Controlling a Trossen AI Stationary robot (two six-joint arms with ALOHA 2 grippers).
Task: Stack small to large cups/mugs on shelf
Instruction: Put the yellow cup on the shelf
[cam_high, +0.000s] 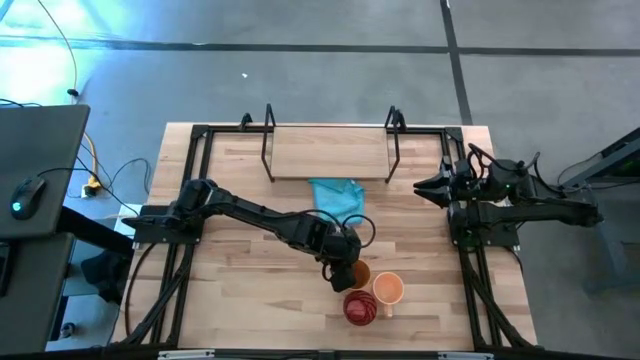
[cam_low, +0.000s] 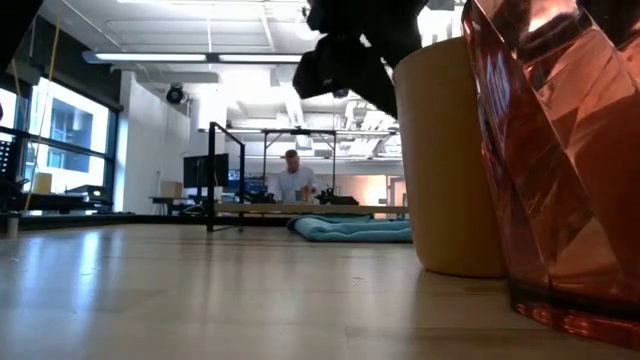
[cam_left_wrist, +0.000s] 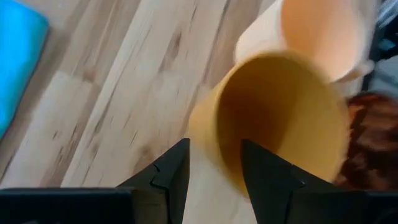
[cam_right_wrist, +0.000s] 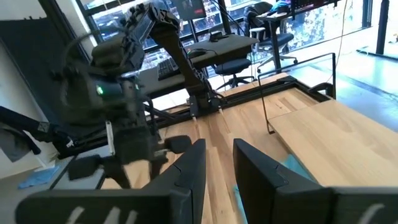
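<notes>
A smooth grey concrete floor is spreading around the light butcher-block wooden tabletop, crossed by dark seam lines and catching a bluish glare at one corner. Beside the tabletop, a black desk is carrying a dark computer mouse, with thin cables trailing over the floor near it. Level across the tabletop, long fluorescent ceiling lights are glowing under a white ceiling, and tall windows are letting in daylight along one wall. A person is sitting far back among desks. Black office chairs are standing near bright windows.
</notes>
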